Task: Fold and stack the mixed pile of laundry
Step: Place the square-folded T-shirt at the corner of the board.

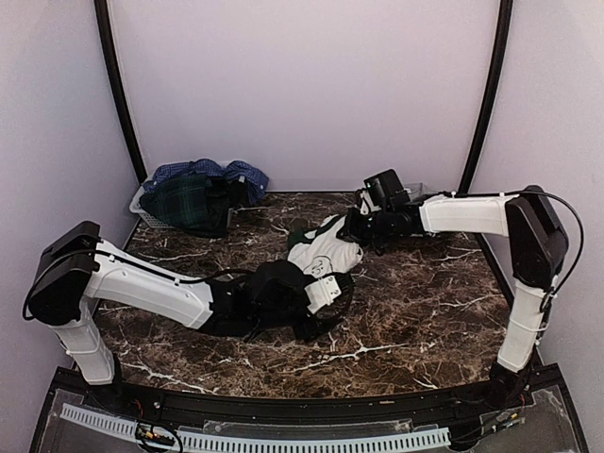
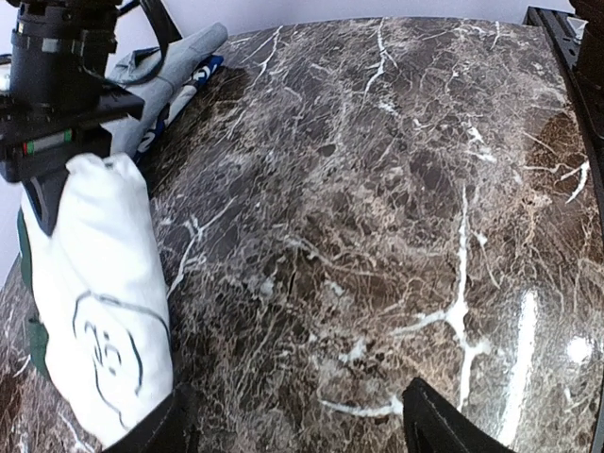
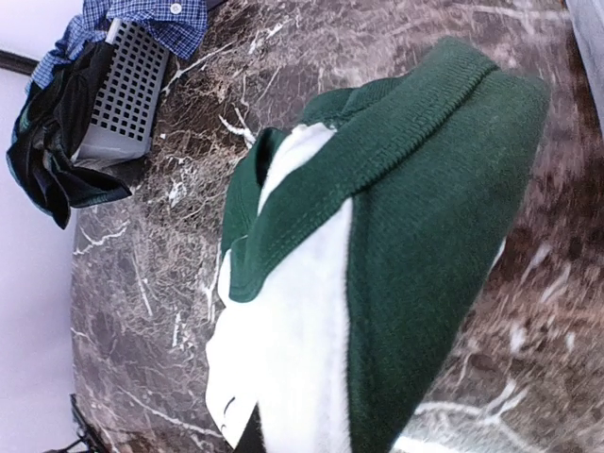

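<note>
The white tee [image 1: 326, 253] with dark green sleeves hangs bunched from my right gripper over the marble table [image 1: 425, 311]. My right gripper [image 1: 357, 226] is shut on a white part of it; in the right wrist view the tee [image 3: 377, 245] fills the middle of the frame and only one dark fingertip [image 3: 247, 440] shows. My left gripper [image 1: 323, 293] stands open at the tee's near end. In the left wrist view that gripper [image 2: 302, 420] has bare marble between its fingers, and the tee [image 2: 99, 302] hangs to their left. The other garments, a blue checked shirt [image 1: 203, 171] and a dark green tartan shirt [image 1: 187, 200], sit at the back left.
A pale grey slatted basket [image 1: 142, 209] holds the heap in the back left corner, also seen in the right wrist view as the basket [image 3: 127, 94] with a dark garment [image 3: 52, 151] draped over it. Walls enclose the table on three sides.
</note>
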